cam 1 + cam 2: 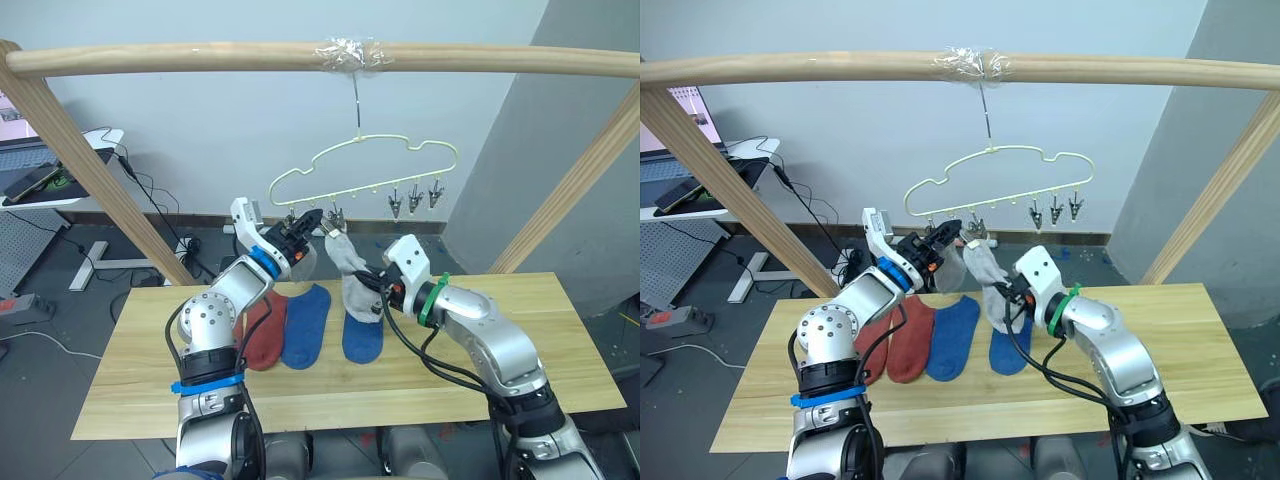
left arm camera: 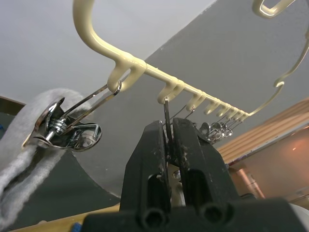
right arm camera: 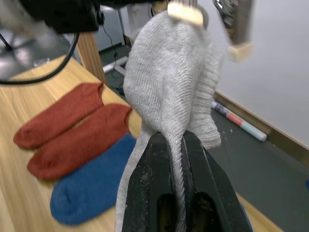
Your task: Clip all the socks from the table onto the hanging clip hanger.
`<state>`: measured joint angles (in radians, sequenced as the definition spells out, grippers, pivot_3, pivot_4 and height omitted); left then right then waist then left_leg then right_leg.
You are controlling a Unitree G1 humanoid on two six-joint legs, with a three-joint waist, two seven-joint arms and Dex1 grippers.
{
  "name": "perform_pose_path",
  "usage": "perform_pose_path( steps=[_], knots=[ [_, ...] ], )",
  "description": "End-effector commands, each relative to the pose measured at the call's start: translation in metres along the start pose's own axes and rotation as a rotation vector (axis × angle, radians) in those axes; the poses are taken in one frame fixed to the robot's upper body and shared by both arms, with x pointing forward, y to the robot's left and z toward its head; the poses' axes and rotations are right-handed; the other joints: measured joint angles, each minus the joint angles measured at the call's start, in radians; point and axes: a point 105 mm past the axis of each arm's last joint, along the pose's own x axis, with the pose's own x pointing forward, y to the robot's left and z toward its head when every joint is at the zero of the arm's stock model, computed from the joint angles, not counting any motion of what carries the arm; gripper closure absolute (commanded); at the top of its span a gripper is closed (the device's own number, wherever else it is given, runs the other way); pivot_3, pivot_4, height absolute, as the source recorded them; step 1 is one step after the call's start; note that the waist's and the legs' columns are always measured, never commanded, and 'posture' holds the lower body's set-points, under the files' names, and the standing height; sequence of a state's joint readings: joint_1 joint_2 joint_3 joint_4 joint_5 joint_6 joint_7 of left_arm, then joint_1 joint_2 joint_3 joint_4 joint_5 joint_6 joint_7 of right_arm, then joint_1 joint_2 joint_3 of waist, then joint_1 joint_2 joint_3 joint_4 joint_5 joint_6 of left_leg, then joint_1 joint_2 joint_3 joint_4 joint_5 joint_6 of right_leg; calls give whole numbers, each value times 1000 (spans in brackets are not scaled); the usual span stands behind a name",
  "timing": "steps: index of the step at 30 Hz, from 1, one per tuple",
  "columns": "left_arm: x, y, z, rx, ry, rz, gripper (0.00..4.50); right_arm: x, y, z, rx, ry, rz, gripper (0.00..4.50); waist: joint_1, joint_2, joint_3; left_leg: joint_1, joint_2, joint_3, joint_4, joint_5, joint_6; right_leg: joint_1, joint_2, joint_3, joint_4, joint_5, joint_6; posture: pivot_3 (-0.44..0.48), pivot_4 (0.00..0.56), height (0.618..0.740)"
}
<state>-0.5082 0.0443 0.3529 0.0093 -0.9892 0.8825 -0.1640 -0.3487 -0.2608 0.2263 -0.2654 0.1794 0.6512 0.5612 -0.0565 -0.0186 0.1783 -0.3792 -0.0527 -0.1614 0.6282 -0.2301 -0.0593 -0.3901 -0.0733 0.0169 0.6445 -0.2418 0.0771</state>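
- Right gripper [image 3: 176, 145]: fingers closed on a grey sock [image 3: 169, 82], pinching the fabric low down; sock is held up, its upper end at the open jaws of the left gripper's clip.
- Left gripper [image 2: 169, 140]: fingers closed on a metal clip [image 2: 166, 113], raised at the left end of the hanger's clip row.
- Clip next to it [image 2: 67, 128] bites a second grey sock [image 2: 19, 159]; in the head views this one sits just behind the left gripper, partly hidden.
- Hanger [image 1: 375, 160]: pale yellow-green wire, cloud outline, hook up to a taped spot [image 1: 348, 52] on the wooden pole [image 1: 200, 58]. Three free clips [image 1: 413, 200] hang bunched at its right end.
- Table [image 1: 560, 340]: light wood planks. Four socks lie flat in a row under the grippers: two red socks [image 1: 910, 340] on the left, touching side by side; blue sock [image 1: 952, 338] just beside them; second blue sock [image 1: 362, 338] to the right, partly hidden behind the held grey one.
- Pole frame: slanted legs [image 1: 80, 170] either side of the table.
- Background left: desk with a laptop [image 1: 25, 150] and cables running down to the floor.
- No readable text or labels anywhere. No containers in view.
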Motion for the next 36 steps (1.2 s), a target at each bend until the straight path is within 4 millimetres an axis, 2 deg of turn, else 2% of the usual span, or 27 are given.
perform_pose_path(
  steps=[1,5,14,17,20,21,24,27,30,34,36],
  knots=[
    [-3,-8,0,22,-1,-31,4500,5,2,18,-25,-71,9,4467,1,0,0,0,0,0,0,0,0,0,0,0,0,0,0,-70,119,740],
    [-6,-8,0,89,-4,-26,4500,8,5,18,-22,-76,17,4467,1,0,0,0,0,0,0,0,0,0,0,0,0,0,0,-66,113,740],
    [-15,-6,9,119,-8,-28,1860,10,12,14,-9,-72,32,4500,1,0,0,0,0,0,0,0,0,0,0,0,0,0,0,-63,105,740],
    [-27,-1,17,163,-4,-11,970,12,14,10,-8,-62,39,4500,-1,0,0,0,0,0,0,0,0,-1,0,0,0,0,0,-65,106,740],
    [-44,-2,24,301,34,-6,47,15,17,5,43,-61,61,4500,-2,0,0,0,0,0,0,0,0,-1,0,0,0,0,0,-59,109,740],
    [-48,-4,25,340,45,-13,15,17,18,4,77,-66,69,4500,-1,0,0,-1,0,0,-1,0,0,-2,0,1,0,0,-1,-57,109,740],
    [-53,-12,27,436,61,-21,0,22,24,4,180,-79,114,3706,1,0,0,-1,0,0,-1,0,0,-3,0,0,1,2,-5,-47,111,740],
    [-54,-16,25,475,79,-33,0,25,26,4,253,-82,146,2692,8,0,0,-1,0,0,-1,0,0,-3,0,0,1,2,-5,-35,110,740],
    [-52,-15,21,491,82,-30,0,25,26,-1,270,-59,161,1599,9,0,0,-1,0,0,0,0,0,-3,0,0,1,2,-4,-33,111,740],
    [-51,-19,13,546,95,-49,0,18,13,-11,244,-21,114,141,9,0,0,-2,0,0,-1,0,0,-4,0,0,1,2,-5,-33,111,740],
    [-51,-23,7,579,101,-76,0,10,3,-17,233,-5,77,26,10,0,0,-3,0,0,-1,0,0,-4,0,1,1,3,-5,-33,111,740]
  ],
)
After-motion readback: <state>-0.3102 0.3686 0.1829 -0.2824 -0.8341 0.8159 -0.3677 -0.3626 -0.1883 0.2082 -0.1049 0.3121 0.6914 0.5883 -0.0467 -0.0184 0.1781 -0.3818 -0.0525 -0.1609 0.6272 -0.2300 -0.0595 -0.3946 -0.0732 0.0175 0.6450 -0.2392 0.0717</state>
